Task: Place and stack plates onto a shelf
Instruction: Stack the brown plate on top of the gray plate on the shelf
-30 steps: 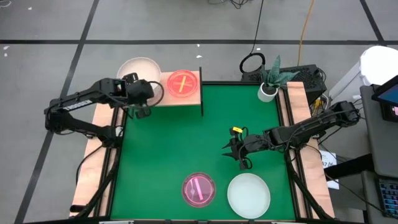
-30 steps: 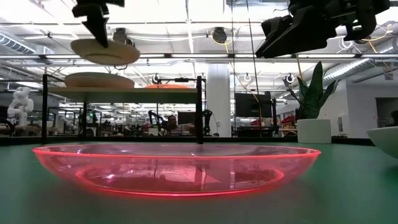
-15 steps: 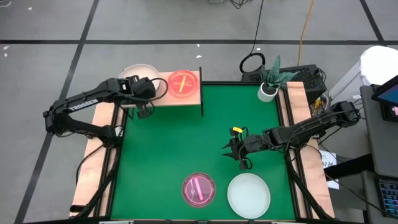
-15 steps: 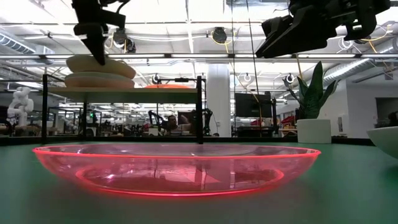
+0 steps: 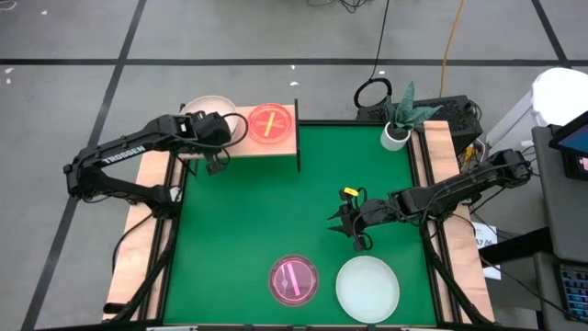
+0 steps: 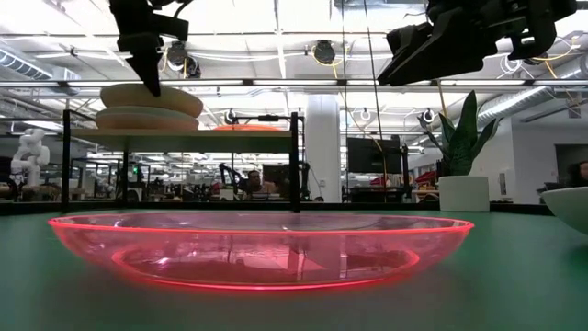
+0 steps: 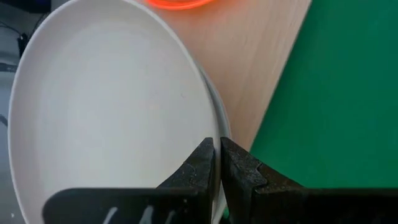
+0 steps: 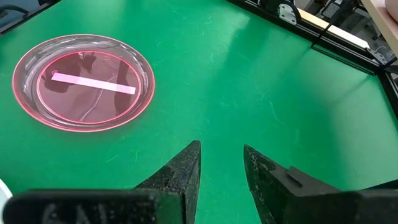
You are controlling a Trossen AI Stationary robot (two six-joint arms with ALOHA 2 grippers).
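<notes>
The left gripper (image 7: pixel 217 163) pinches the rim of a cream plate (image 7: pixel 106 106), which lies on top of 1 other pale plate (image 6: pixel 147 120), making a stack of 2 at the left end of the shelf (image 5: pixel 283 147). Beside that stack sits 1 amber-red translucent plate (image 5: pixel 268 123). The right gripper (image 8: pixel 221 163) hovers over the green table (image 5: pixel 266 211), fingers a little apart and empty. Near the table's front edge lie 1 magenta plate (image 5: pixel 294 280) and 1 mint-white plate (image 5: pixel 367 289).

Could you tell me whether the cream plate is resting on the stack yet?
Yes: cream plate sits on the lower plate; left gripper grips its rim.
</notes>
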